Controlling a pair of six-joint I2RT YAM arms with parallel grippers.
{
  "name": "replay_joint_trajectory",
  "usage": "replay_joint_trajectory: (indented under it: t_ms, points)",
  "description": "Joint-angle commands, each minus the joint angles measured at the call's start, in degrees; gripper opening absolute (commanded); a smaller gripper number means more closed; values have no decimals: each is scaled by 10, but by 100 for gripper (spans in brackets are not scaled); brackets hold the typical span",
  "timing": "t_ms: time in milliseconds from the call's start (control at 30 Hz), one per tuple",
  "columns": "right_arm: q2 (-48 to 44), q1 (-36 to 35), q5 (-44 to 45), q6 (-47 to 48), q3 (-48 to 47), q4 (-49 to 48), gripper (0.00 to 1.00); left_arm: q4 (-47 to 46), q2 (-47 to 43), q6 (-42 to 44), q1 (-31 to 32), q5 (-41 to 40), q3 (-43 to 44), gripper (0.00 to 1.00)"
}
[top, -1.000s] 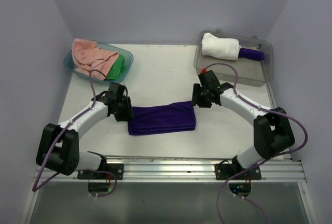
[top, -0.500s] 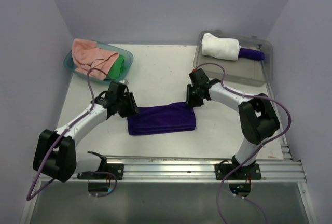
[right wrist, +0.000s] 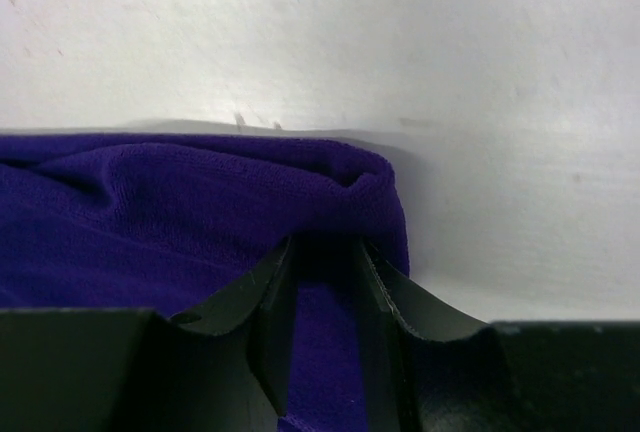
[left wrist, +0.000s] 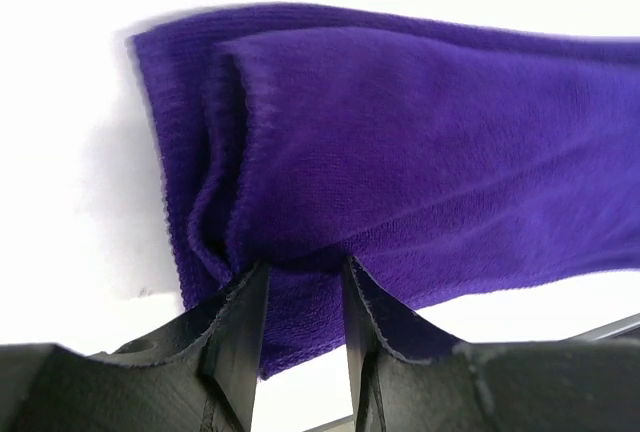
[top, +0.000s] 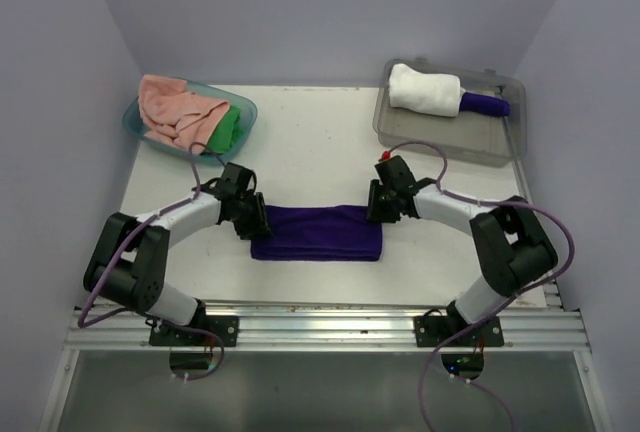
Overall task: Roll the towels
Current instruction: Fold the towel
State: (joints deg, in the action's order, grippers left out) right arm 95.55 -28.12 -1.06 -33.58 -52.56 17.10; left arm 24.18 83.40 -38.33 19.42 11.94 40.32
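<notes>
Top external view: folded purple towel (top: 317,233) lies flat mid-worktop (top: 310,142) as a long strip, with the left pincer (top: 254,222) on its left end and the right pincer (top: 381,212) on its right end. Wrist views confirm the right pincer is pinching the towel's end fold between its fingers, cloth bunched at the grip; the left pincer's fingers are apart over the other end. Pink towel (top: 175,112) and green towel (top: 229,130) sit loose in the teal tub (top: 249,110) far left; white towel (top: 424,89) lies rolled in the grey tray (top: 500,147) far right.

My white table (top: 310,142) sits between plain lavender walls (top: 330,12), evenly lit, a metal rail (top: 330,320) along its near edge.
</notes>
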Motion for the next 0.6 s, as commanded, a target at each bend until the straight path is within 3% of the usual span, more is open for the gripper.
replay_joint_trajectory:
  t_ms: [0,133,267,400,567]
  points:
    - [-38,-2,19,-27,86,36,33,-12,72,27,2,-25,42,40]
    - [-123,-28,24,-84,178,34,32,-17,150,41,2,-50,133,38]
    - [-205,-107,29,-132,203,61,33,-1,230,70,4,-69,257,35]
    - [-256,-127,76,-128,177,120,38,50,216,92,18,-98,331,36]
    - [-265,-126,137,-91,115,150,45,80,142,93,35,-98,333,38]
